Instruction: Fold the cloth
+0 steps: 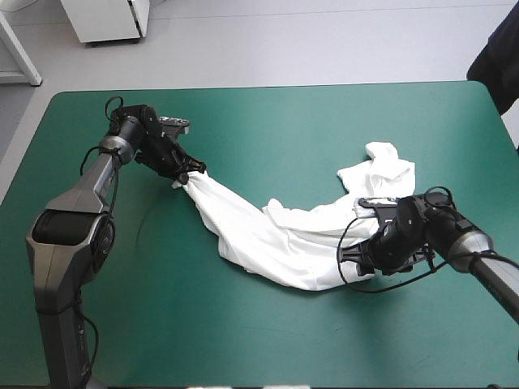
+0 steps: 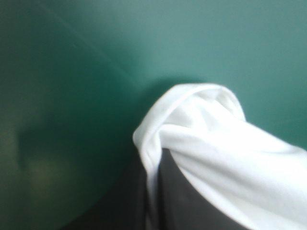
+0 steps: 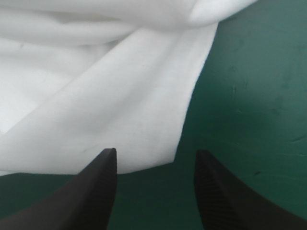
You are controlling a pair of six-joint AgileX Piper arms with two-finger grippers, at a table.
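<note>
The white T-shirt (image 1: 284, 235) lies stretched in a long curved band across the middle of the teal-green table, one end bunched toward the far right. My left gripper (image 1: 185, 176) is shut on the T-shirt's left end, which drapes over its black fingers (image 2: 192, 201) as a white fold (image 2: 201, 124). My right gripper (image 1: 357, 263) is low over the table at the T-shirt's near right edge, open. Its black fingertips (image 3: 106, 160) stand apart, with the T-shirt's hem (image 3: 144, 143) just ahead of them and nothing between them.
Bare teal-green cover (image 1: 243, 121) lies beyond the T-shirt toward the far edge, and more lies along the near edge (image 1: 243, 340). A dark shape (image 1: 499, 49) shows past the table's far right corner.
</note>
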